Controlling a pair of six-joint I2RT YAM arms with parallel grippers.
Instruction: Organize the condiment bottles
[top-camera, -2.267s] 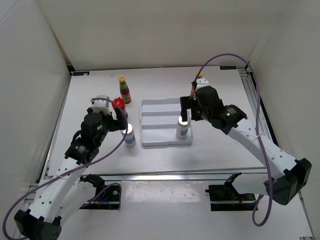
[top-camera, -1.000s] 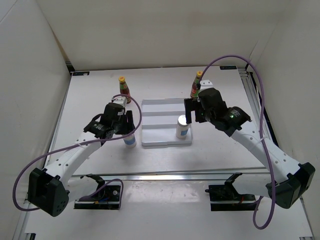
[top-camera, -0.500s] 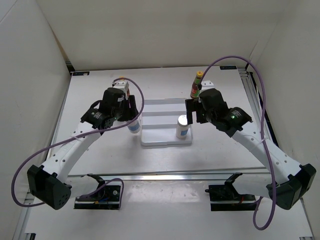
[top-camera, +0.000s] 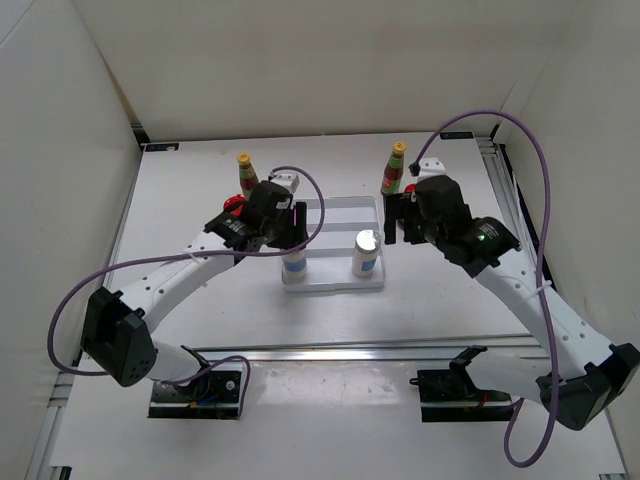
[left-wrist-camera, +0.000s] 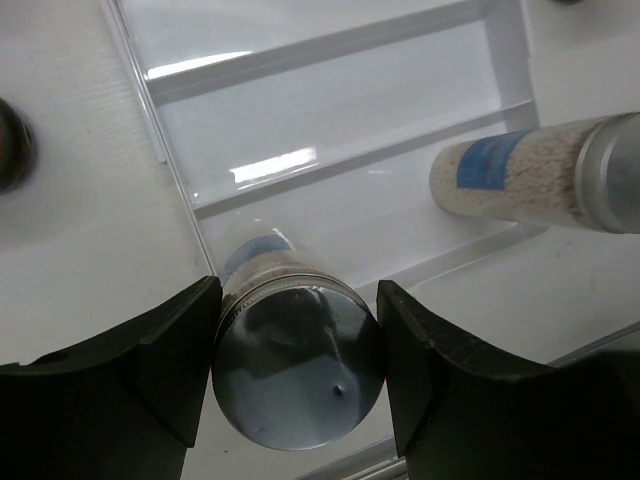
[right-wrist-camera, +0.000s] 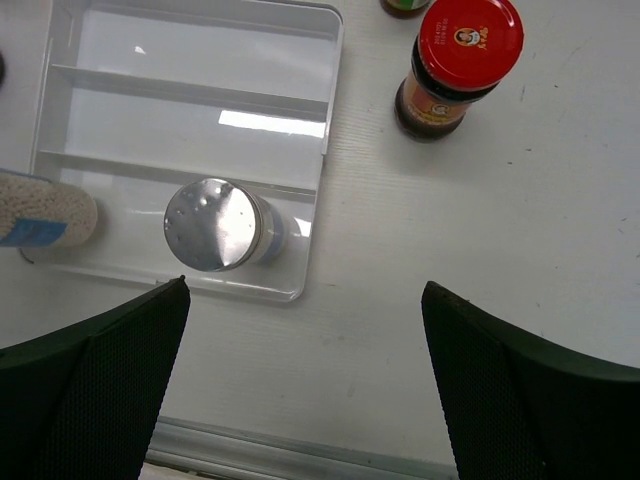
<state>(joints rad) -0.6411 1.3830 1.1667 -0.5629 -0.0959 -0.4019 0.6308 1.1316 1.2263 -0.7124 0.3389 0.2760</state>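
White-walled desk (top-camera: 170, 200) | left gripper (left-wrist-camera: 297, 350) pinches shaker (left-wrist-camera: 295, 400) above tray (top-camera: 340, 215) row facing near edge, likely to pair with standing shaker (top-camera: 366, 250) | right gripper (right-wrist-camera: 305, 400) spread, empty, toward right edge.

The flat white desk (top-camera: 200, 310) is walled by white panels at the back and both sides, and a silver metal rail (top-camera: 350, 350) runs along its near edge. A white ridged square plastic tray (top-camera: 335, 212) lies flat on it near the middle, its ribs running left to right. A slim red-brown bottle with a yellow cap and green neck (top-camera: 246, 176) stands upright on the bare surface behind the tray's left side, well apart from it. A second bottle of the same kind (top-camera: 394, 170) stands behind the tray's right corner. A squat dark jar with a red lid (top-camera: 235, 205) stands left of the tray, only partly in view. In the right wrist view, a second red-lidded jar (right-wrist-camera: 458, 65) stands just beside the tray's far right corner, not touching it.
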